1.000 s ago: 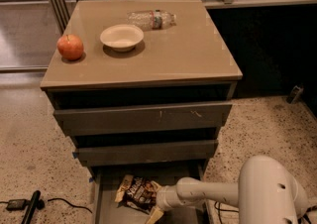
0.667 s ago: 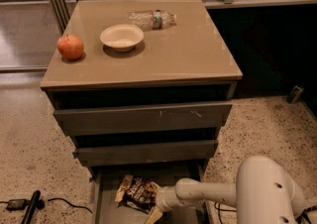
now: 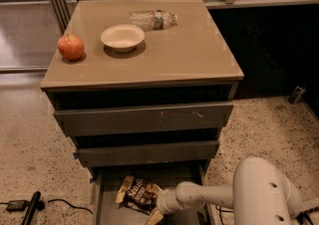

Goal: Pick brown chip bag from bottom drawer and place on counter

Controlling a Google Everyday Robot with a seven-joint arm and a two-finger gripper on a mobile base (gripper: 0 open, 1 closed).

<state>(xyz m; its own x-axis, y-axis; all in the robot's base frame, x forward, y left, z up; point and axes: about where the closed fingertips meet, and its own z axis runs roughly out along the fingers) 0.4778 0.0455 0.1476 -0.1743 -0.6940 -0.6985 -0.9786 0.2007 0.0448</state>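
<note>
The brown chip bag (image 3: pixel 138 192) lies flat in the open bottom drawer (image 3: pixel 101 203), towards the left and back of its tray, crinkled, with white lettering facing up; its right end meets the pale wrist of the arm (image 3: pixel 209 195), which reaches in from the lower right; the gripper (image 3: pixel 153 217) hangs low at the front of that drawer, just beside the bag's near corner and partly cut off by the lower edge of the view, so whether it is clenched, released or grasping the bag cannot be told; the 2 wider drawers above, the upper drawer (image 3: pixel 144 118) and the middle drawer (image 3: pixel 147 152), each stand pulled out only a little, with a dark gap above each front; the glossy tan tabletop (image 3: pixel 184 55) carries 3 things along its back and left side: a red apple (image 3: pixel 71 47) near the left edge, a white bowl (image 3: pixel 122 37) just to its right, and a clear plastic bottle (image 3: pixel 152 19) lying on its side behind the bowl; on the speckled floor (image 3: pixel 30 159) at lower left lies a black cable (image 3: pixel 60 202).
</note>
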